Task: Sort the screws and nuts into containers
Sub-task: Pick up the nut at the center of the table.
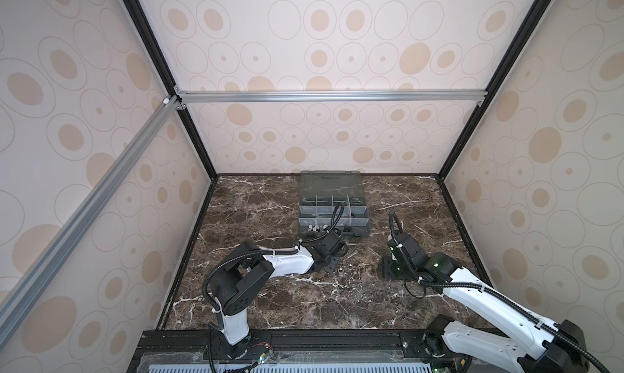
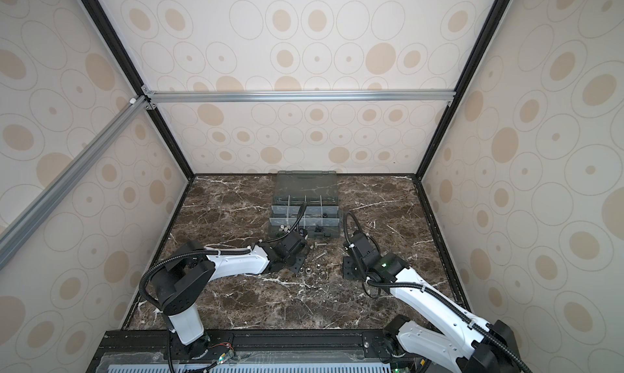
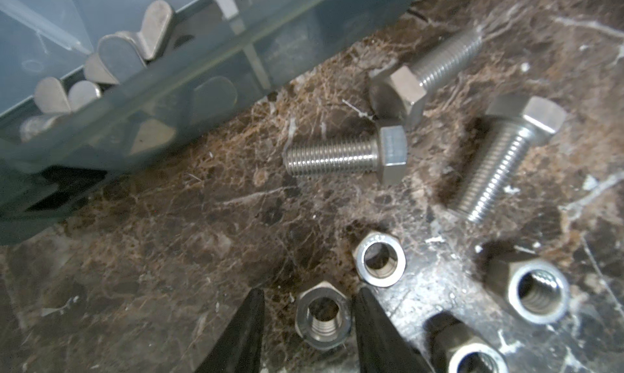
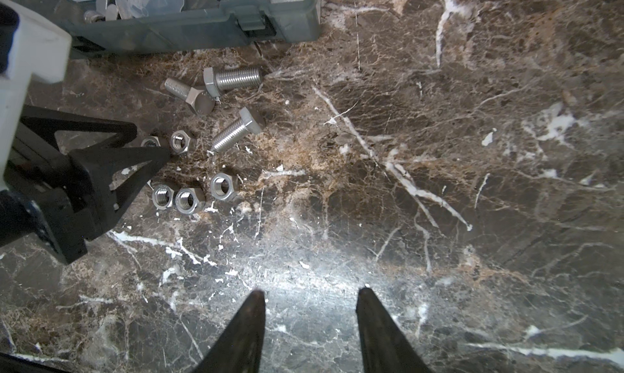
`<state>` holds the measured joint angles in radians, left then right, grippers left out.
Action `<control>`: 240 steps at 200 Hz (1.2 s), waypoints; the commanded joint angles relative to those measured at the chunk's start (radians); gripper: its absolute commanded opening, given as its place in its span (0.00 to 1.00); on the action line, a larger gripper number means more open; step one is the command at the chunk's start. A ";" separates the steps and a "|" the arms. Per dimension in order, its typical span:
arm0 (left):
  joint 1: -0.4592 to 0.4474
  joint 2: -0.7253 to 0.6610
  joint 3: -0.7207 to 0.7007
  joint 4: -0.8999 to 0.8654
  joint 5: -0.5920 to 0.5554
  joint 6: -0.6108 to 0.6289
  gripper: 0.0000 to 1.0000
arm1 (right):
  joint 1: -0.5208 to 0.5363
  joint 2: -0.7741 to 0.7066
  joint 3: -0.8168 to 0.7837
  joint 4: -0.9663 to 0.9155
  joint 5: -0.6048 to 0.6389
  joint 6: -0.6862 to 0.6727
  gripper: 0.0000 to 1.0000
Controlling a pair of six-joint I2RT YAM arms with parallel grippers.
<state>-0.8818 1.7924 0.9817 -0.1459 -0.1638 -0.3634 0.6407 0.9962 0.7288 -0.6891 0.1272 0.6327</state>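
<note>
Organiser box (image 4: 290,20) walls off far centre. Bolts (image 4: 233,79) and nuts (image 4: 189,199) crowd counter (image 4: 439,185) just before it; bare stretch between them and right tool (image 4: 310,292).

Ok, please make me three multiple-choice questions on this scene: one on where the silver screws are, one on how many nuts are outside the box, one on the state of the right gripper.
1. Where do the three silver screws lie?
A) on the table, beside the box
B) inside the box
C) in a gripper

2. How many nuts lie outside the box?
A) two
B) five
C) nine

3. How is the right gripper?
A) shut on a nut
B) shut on a screw
C) open, with nothing in it

Answers:
1 A, as all three lie on the table near the box wall.
2 B, as the right wrist view shows five.
3 C, as its fingertips stand apart over bare table.
</note>
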 commanded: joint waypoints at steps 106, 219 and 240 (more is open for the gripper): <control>-0.009 0.024 0.009 0.007 -0.014 0.019 0.28 | 0.009 -0.041 -0.024 -0.030 0.025 0.028 0.48; -0.002 -0.044 0.044 0.005 0.000 0.017 0.22 | 0.009 -0.058 -0.032 -0.038 0.029 0.037 0.48; 0.014 -0.060 0.085 0.002 0.011 0.028 0.22 | 0.009 -0.064 -0.031 -0.042 0.033 0.040 0.48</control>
<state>-0.8803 1.7874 0.9924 -0.1448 -0.1593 -0.3508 0.6407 0.9508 0.7063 -0.6964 0.1364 0.6510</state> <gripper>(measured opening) 0.244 0.476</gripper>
